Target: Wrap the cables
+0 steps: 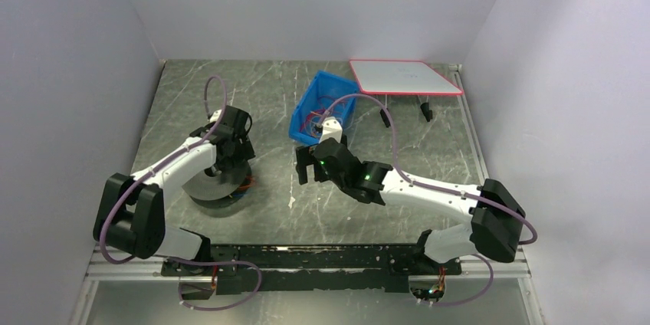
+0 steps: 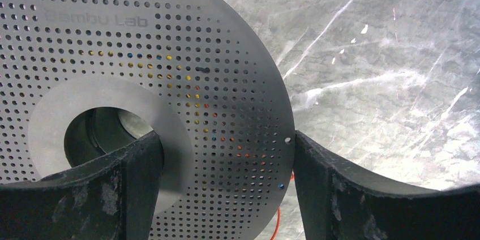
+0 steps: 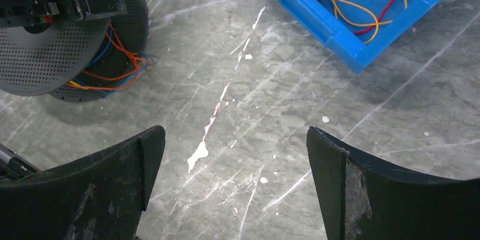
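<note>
The left end effector (image 2: 225, 152) sits low over the dark grey perforated round spool (image 2: 170, 36). One finger is at the edge of the hub hole and the other is right against the flange's outer rim. Its jaws stand apart with that stretch of flange between them, and I cannot tell whether they are pressing on it. The spool lies on the left half of the grey marbled surface (image 3: 271, 93), well in from the left wall.

The wound cables (image 3: 113, 64) are thin orange, red and blue strands. They spill from between the two flanges on the side facing the middle of the surface.

The right end effector (image 3: 235, 149) hangs with its jaws wide and nothing between them. It is above a bare patch between the spool and the blue plastic bin (image 3: 317, 22), apart from both.

The loose cables (image 3: 346, 5), yellow and red, lie tangled inside the bin. The bin rests tilted toward the rear centre. Just beside its far corner stands a white flat board with a red edge (image 1: 402, 76) on short dark legs, near the back right wall.
</note>
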`<act>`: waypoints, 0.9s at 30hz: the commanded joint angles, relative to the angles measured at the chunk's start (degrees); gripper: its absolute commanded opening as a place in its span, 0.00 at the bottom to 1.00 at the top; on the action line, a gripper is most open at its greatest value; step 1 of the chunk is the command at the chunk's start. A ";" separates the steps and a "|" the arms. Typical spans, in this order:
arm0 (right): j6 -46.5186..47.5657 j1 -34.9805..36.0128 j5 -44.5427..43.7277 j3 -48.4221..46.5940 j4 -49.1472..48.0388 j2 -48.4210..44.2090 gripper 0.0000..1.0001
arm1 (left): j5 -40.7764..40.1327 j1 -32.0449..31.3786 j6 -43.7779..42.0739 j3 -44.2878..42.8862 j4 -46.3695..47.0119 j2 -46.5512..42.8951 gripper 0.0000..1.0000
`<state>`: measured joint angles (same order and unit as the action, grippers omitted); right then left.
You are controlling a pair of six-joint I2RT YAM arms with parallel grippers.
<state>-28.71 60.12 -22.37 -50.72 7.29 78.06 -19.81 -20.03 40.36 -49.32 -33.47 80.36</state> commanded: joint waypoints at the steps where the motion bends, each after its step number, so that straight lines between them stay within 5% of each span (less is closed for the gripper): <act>1: -0.37 0.19 -1.52 0.96 -0.27 -1.53 1.00 | 0.71 0.45 -0.80 -1.14 0.73 -1.17 0.66; 10: -0.24 0.23 -1.73 0.40 -0.17 -2.04 1.00 | 0.75 0.43 -0.68 -2.08 -0.83 -6.24 0.07; 17: 0.15 0.17 -2.53 0.44 0.60 -4.30 1.00 | 3.60 0.43 -1.91 -3.25 -1.46 -11.90 0.07; 27: 3.53 -4.26 4.83 -0.81 2.75 -6.10 1.00 | 21.95 0.48 -5.95 -3.45 5.65 -20.63 0.07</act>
<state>-27.22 57.87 -20.88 -50.37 7.92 72.36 -7.29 -19.97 36.95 -50.63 -33.80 63.24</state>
